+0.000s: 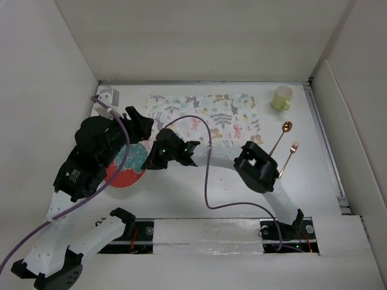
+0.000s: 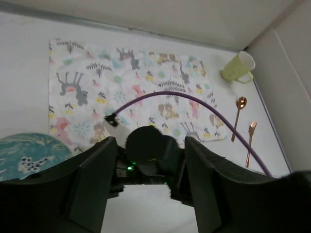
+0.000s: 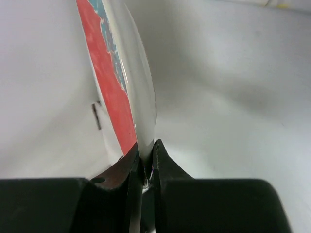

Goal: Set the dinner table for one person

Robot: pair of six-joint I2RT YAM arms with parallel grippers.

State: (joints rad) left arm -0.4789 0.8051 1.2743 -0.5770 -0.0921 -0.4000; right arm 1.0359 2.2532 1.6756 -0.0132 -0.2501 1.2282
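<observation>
Right claw point(image 3: 146, 158) is clamping only the plate point(image 3: 129, 82) rim ahead of it, so it's risking slipping onto the bench point(image 1: 181, 202); left claw point(image 2: 150, 143) is gaping, empty.

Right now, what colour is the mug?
Pale yellow-green; the mug shows best in the left wrist view.

Right end effector point(image 3: 146, 156) clamped (arm across leftward); left end effector point(image 2: 150, 141) agape.

Red-and-teal plate point(image 1: 126, 173), animal-print white mat point(image 1: 205, 115), pale green mug point(image 1: 282, 97), copper spoon point(image 1: 279, 140) and fork point(image 1: 288, 161)
</observation>
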